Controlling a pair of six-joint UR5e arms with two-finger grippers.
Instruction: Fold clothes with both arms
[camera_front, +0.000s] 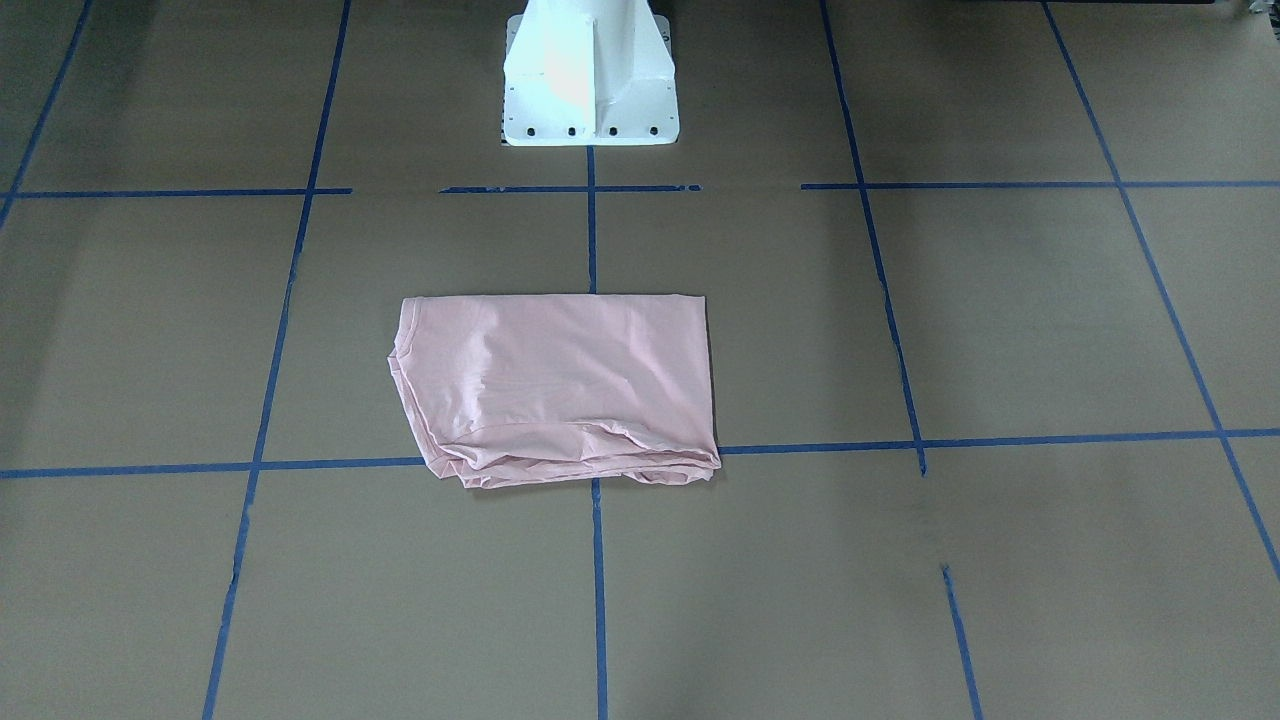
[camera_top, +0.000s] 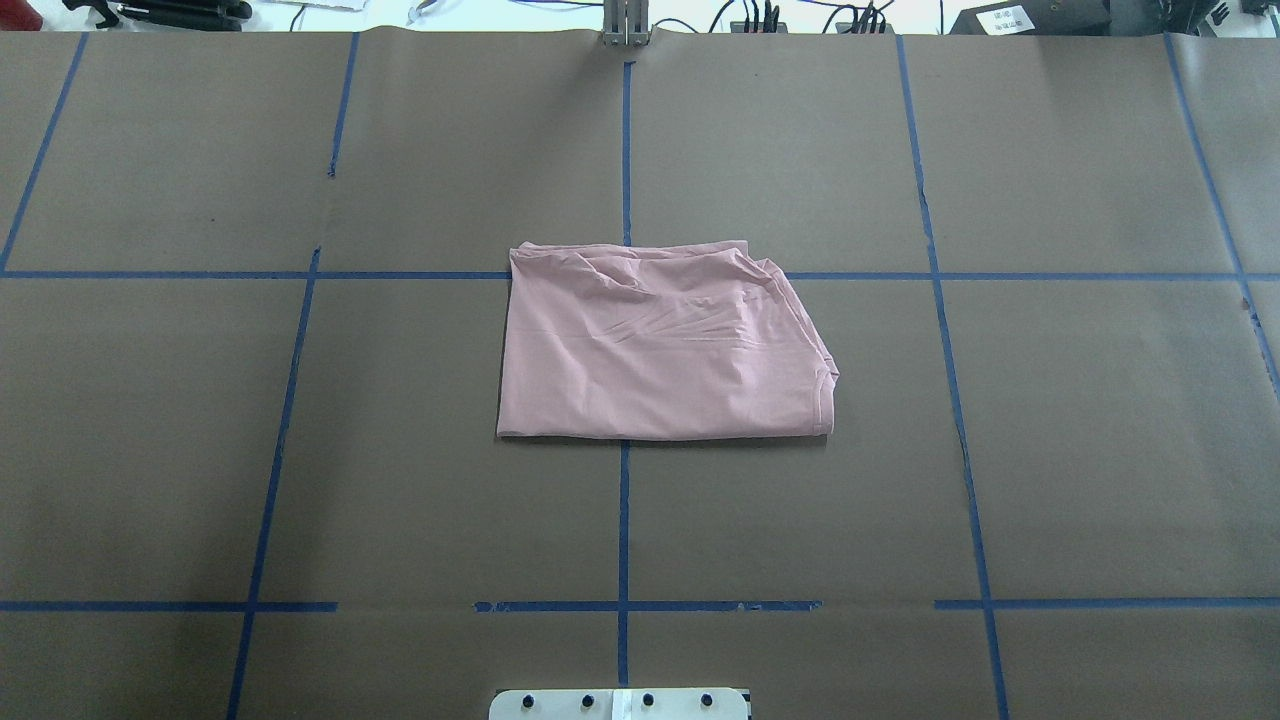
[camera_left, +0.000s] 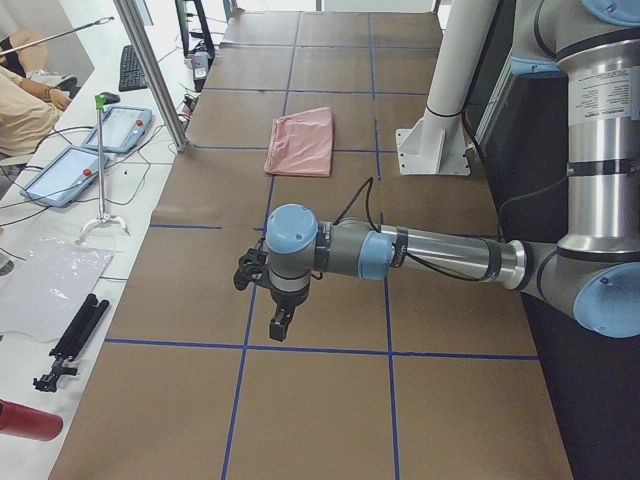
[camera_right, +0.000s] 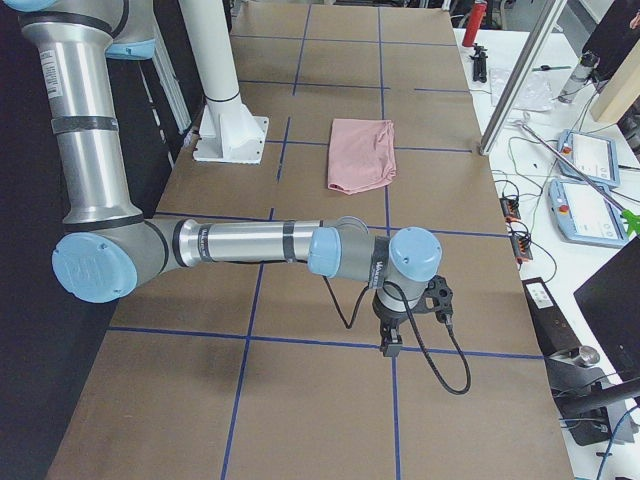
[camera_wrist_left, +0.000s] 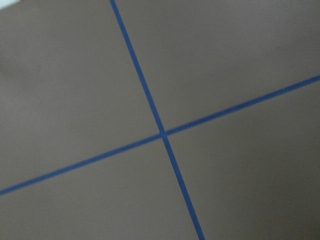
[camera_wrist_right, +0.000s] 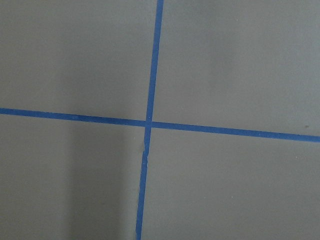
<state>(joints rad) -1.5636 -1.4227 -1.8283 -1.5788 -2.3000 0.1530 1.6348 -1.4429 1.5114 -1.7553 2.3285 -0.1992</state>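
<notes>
Pink T-shirt (camera_top: 665, 350) folded into a flat rectangle, long axis left to right.
Far edge creased; finger state of left gripper (camera_left: 279, 327) and right gripper (camera_right: 387, 346) cannot be told.

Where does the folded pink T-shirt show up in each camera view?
Exterior front-facing: T-shirt centre, below the white pedestal.
Overhead exterior: T-shirt centre, white pedestal at bottom edge.
Exterior left: T-shirt upper middle, left of white pedestal.
Exterior right: T-shirt upper middle, right of white pedestal.
Left wrist-mounted: not in it.
Right wrist-mounted: not in it.
Shared landmark: the white pedestal.
</notes>
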